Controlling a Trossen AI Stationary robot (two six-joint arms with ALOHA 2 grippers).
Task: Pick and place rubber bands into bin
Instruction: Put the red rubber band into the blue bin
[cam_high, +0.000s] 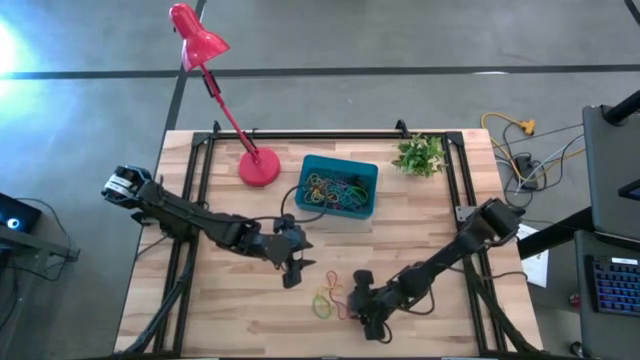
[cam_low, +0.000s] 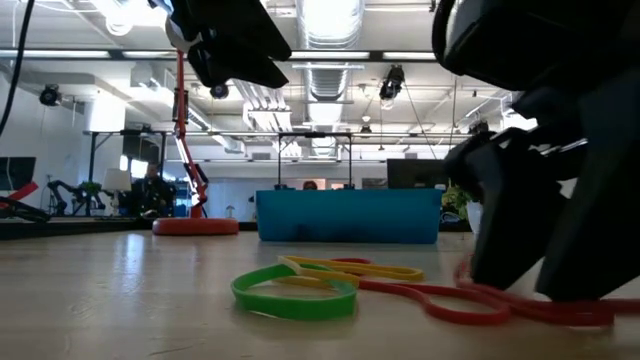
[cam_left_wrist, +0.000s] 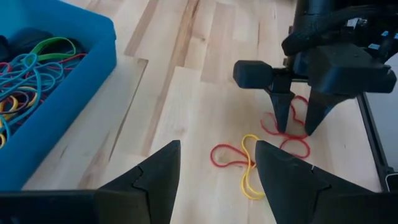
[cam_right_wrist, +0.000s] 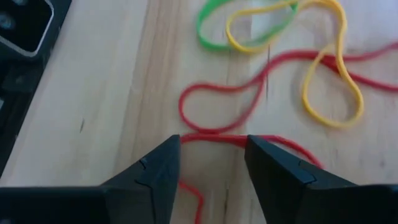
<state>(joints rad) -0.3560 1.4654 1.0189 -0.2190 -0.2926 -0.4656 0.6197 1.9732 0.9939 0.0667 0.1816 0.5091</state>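
The teal bin (cam_high: 340, 214) stands at the table's far middle, with many coloured rubber bands (cam_high: 338, 188) in it. Loose green (cam_right_wrist: 211, 25), yellow (cam_right_wrist: 323, 81) and red rubber bands (cam_right_wrist: 217, 93) lie tangled on the wood near the front edge (cam_high: 328, 297). My right gripper (cam_right_wrist: 212, 146) is open and down at the table on the right of this heap, over a red strand. My left gripper (cam_high: 297, 270) hangs open above the wood between bin and heap, with nothing between its fingers (cam_left_wrist: 217, 155). My right gripper comes slanting down from the table's right. A red band's strand (cam_right_wrist: 212, 138) runs across the gap from one fingertip to the other and lies flat on the wood. Whether the tips touch it, I cannot tell.
A red lamp stands with its round base (cam_high: 259, 168) left of the bin. A small green plant (cam_high: 420, 155) sits at the far right. Black frame rails (cam_high: 200, 190) run along both table sides, and cables (cam_high: 525, 150) lie beyond the right edge.
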